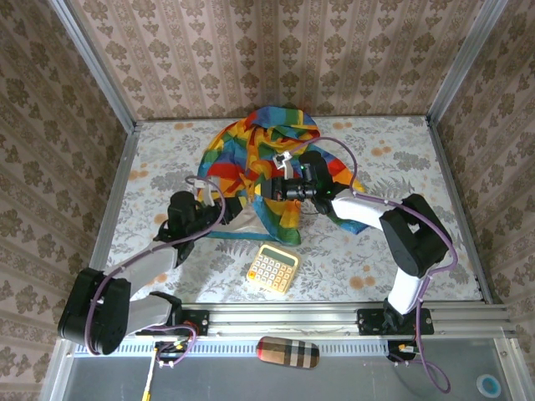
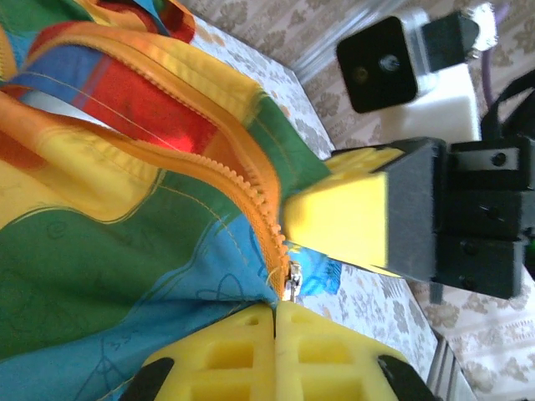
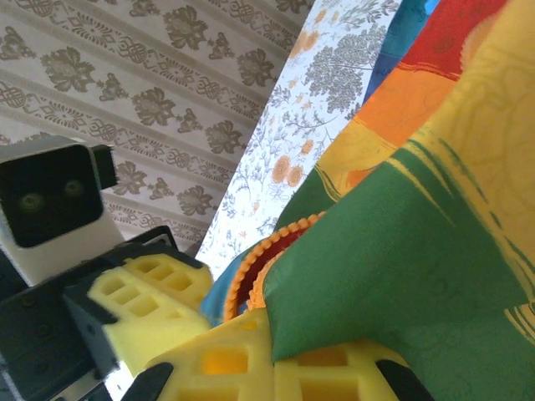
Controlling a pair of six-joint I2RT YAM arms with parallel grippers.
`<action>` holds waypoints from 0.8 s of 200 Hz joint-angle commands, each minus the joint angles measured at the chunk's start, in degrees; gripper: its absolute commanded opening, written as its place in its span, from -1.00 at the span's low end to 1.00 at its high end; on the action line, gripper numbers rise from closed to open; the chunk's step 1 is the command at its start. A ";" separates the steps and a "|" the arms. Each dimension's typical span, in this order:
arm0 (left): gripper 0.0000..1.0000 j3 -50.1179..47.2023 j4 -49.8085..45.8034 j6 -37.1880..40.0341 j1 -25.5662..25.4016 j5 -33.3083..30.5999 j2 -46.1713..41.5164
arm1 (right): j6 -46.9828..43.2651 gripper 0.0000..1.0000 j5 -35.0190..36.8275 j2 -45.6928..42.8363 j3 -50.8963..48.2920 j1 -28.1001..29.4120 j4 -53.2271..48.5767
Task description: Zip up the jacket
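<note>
A checked case [image 1: 287,352] lay nearer than the calculator [image 1: 272,269]. Just beyond the calculator and leftward, the left gripper [image 2: 277,311] was clamped on the bottom end of the zipper [image 2: 251,196]. Straight beyond the calculator, the right gripper [image 3: 269,334] pinched the jacket [image 1: 251,150], which lay heaped farther back, its zipper open.

Desk: Where does the top camera sit?
Photographer: High behind the arm bases [image 1: 188,320], looking down over the table [image 1: 401,159].
Desk: The wrist cameras?
Photographer: Each peers along its own fingers [image 2: 226,355], tight on the zipper [image 2: 242,180] of the jacket [image 2: 100,276]. The left view faces the right gripper [image 2: 330,180], the right view the left gripper [image 3: 167,305]; both share that zipper.
</note>
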 commanded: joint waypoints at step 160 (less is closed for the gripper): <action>-1.00 10.97 -35.66 10.08 -2.07 5.79 7.56 | -14.60 -0.02 10.30 -2.92 -2.42 -0.13 -21.59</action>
